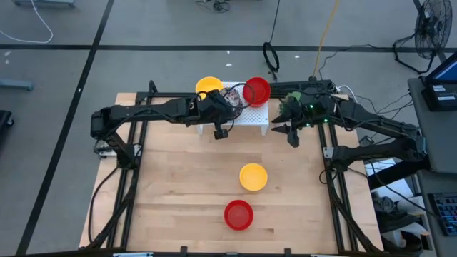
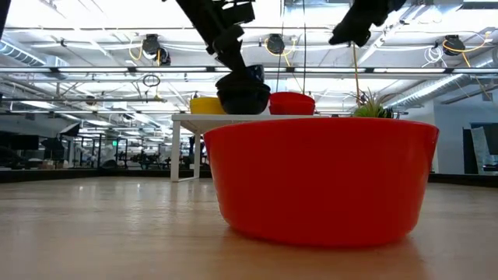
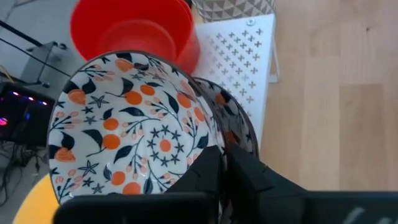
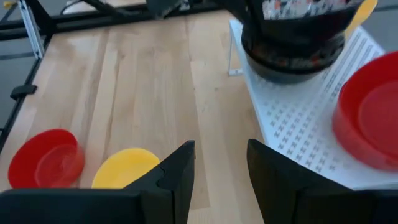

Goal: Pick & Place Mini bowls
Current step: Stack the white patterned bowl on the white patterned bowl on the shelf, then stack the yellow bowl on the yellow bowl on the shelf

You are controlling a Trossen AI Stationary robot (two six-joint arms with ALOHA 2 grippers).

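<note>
left gripper (image 3: 221, 163) is clamped on the rim of the top patterned bowl (image 3: 134, 124), just above the bowl nested under it on the white rack (image 3: 239, 50). right gripper (image 4: 221, 163) hangs open beside the rack.

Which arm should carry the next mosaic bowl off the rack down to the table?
Left. Its gripper is already clamped on the rim of the top mosaic bowl, lifted above the mosaic bowl beneath it on the white rack. The right gripper hovers open and empty beside the rack.
</note>
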